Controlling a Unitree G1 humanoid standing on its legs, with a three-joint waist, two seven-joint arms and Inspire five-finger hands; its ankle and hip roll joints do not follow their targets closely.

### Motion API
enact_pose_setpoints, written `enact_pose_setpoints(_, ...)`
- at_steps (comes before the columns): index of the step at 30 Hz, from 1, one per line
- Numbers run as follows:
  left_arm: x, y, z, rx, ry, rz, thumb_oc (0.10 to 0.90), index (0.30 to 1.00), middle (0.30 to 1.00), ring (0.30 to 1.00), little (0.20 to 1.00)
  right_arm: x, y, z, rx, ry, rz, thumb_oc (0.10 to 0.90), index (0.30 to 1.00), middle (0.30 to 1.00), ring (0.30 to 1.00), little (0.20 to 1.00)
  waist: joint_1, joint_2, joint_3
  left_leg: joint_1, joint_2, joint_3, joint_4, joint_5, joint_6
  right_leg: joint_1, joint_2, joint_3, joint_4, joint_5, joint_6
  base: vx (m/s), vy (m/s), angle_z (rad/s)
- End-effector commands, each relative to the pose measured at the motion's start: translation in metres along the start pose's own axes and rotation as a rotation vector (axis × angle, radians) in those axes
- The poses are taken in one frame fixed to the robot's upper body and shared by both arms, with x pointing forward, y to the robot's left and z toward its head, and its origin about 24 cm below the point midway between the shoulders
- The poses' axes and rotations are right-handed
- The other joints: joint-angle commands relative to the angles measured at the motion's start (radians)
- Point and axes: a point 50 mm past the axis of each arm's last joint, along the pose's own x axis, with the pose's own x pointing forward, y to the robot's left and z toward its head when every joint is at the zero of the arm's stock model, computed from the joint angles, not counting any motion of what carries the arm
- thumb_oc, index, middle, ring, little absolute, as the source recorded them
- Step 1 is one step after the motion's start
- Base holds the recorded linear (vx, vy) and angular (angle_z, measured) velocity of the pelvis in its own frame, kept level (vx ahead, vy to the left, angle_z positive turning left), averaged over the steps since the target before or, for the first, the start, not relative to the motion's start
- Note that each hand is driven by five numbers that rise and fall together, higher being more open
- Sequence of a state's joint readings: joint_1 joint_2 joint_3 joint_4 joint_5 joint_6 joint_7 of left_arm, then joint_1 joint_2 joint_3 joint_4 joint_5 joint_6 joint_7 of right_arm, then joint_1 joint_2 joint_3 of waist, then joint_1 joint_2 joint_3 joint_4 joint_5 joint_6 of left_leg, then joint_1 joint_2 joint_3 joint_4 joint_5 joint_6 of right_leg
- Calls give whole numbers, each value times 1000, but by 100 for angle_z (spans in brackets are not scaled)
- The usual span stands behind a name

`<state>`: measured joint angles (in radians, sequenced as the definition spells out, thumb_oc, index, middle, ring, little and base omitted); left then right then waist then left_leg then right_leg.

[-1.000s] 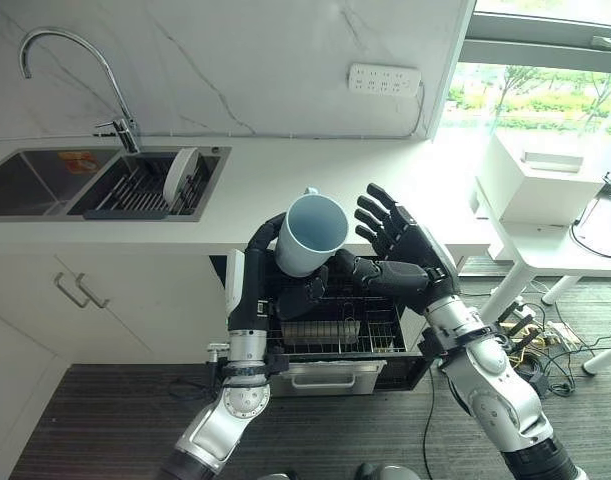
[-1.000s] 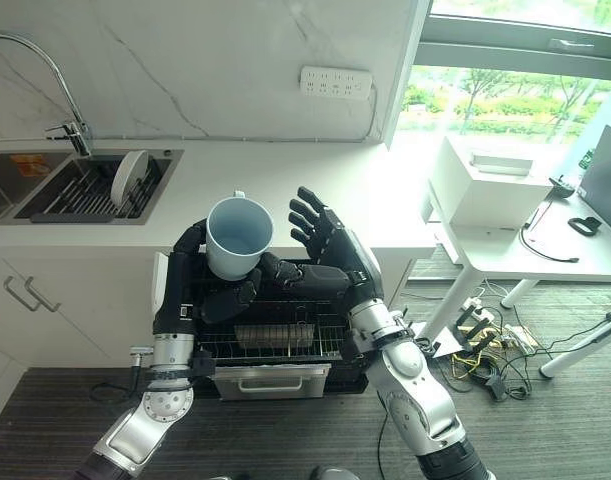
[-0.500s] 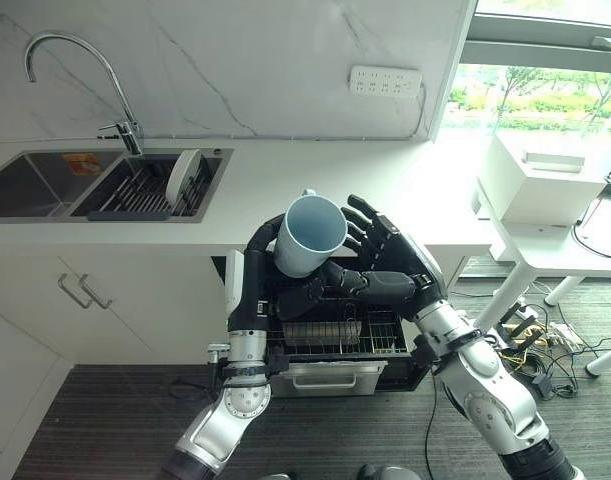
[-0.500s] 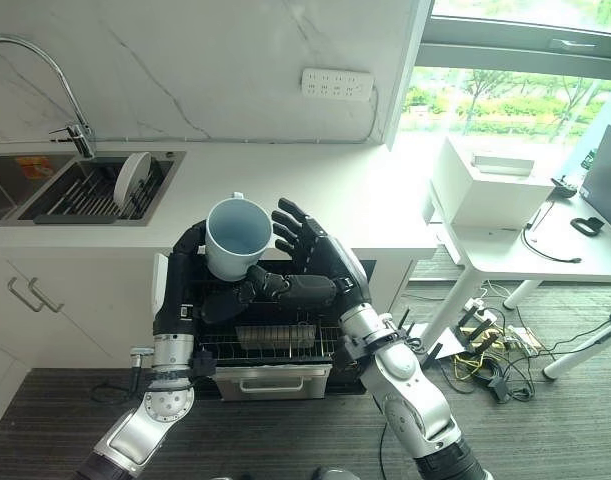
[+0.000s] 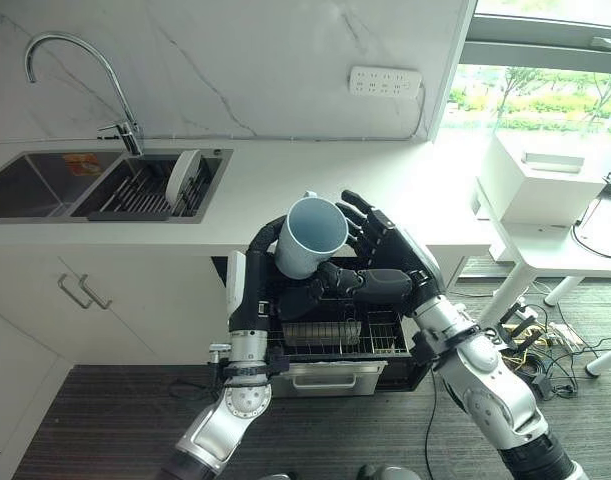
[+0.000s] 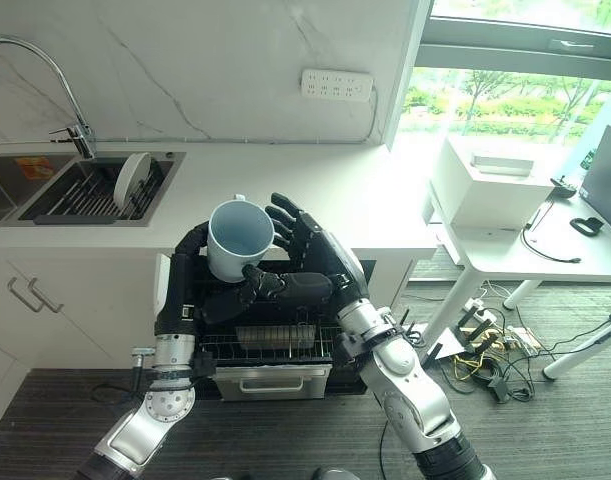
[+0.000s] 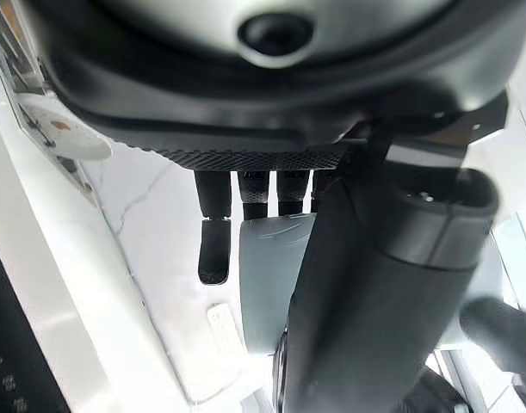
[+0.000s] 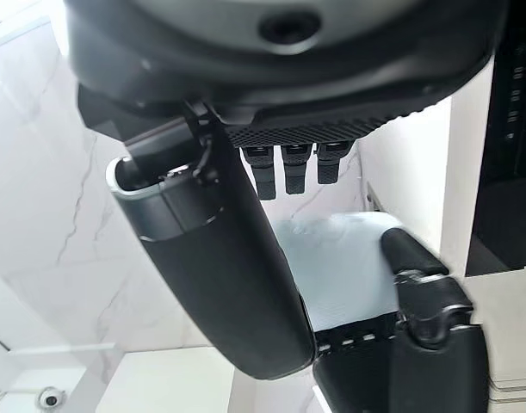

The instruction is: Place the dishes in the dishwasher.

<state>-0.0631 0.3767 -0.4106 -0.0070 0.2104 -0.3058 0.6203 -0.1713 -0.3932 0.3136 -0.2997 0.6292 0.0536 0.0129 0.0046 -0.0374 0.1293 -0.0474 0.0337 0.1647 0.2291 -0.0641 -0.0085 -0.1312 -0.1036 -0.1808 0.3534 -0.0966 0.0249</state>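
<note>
One pale blue mug [image 5: 312,236] sits gripped in the left hand [image 5: 301,296]; the right hand [image 5: 381,257], fingers straight, touches its side. One plate [image 5: 181,175] stands in the sink rack [image 5: 135,192].

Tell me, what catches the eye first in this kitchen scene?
The pale blue mug, held up in the left robot hand above the open dishwasher rack under the counter. The right robot hand is beside it with straight fingers at the mug's side. Off to the left, a white plate stands on edge in the sink rack below the faucet.
</note>
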Motion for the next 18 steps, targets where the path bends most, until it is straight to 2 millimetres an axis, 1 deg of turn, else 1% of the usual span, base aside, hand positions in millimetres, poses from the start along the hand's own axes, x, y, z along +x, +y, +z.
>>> enact_pose_setpoints(1,56,31,72,-114,-308,-2,400,300,300,300,300,21,26,50,-30,-265,98,800,900,900,900,900,14,12,-45,37,-34,-27,71,-243,27,95,28,-9,-53,-114,81,5,105,4)
enact_pose_setpoints(3,64,42,81,-131,-316,-8,400,300,300,300,300,22,29,50,-39,-255,100,800,900,900,900,900,17,24,-46,33,-35,-32,71,-239,27,94,29,-6,-53,-116,80,-9,64,4)
enact_pose_setpoints(6,72,53,86,-144,-321,-10,400,300,300,300,300,21,29,53,-48,-249,119,800,900,900,900,900,11,36,-45,29,-37,-36,71,-235,27,92,29,-3,-53,-120,80,-12,46,4)
enact_pose_setpoints(8,73,53,86,-145,-324,-10,400,300,300,300,300,20,27,53,-49,-248,126,800,900,900,900,900,9,39,-44,28,-37,-36,71,-234,27,92,28,-3,-53,-121,80,-7,18,0)
enact_pose_setpoints(10,60,29,73,-129,-328,-8,400,300,300,300,300,19,27,49,-34,-256,144,800,900,900,900,900,-1,29,-35,26,-31,-24,71,-234,27,89,31,1,-53,-118,78,-29,-26,-3)
enact_pose_setpoints(11,58,24,71,-127,-332,-5,400,300,300,300,300,18,26,48,-33,-257,143,800,900,900,900,900,2,28,-36,26,-31,-22,71,-235,27,89,32,3,-53,-118,78,-32,-56,-5)
enact_pose_setpoints(12,40,0,62,-111,-338,-3,400,300,300,300,300,18,27,48,-18,-265,153,800,900,900,900,900,-9,13,-26,29,-25,-10,71,-239,26,90,34,4,-53,-118,79,-28,-54,-5)
enact_pose_setpoints(14,32,-10,58,-104,-348,-4,400,300,300,300,300,18,25,50,-12,-269,152,800,900,900,900,900,-10,5,-21,31,-23,-4,71,-243,24,92,33,1,-53,-117,80,-27,-42,-4)
enact_pose_setpoints(18,28,-19,54,-104,-354,-26,400,300,300,300,300,26,25,56,-9,-280,147,800,900,900,900,900,-8,-1,-19,32,-25,-4,71,-244,22,91,30,-4,-53,-115,83,-9,-2,-5)
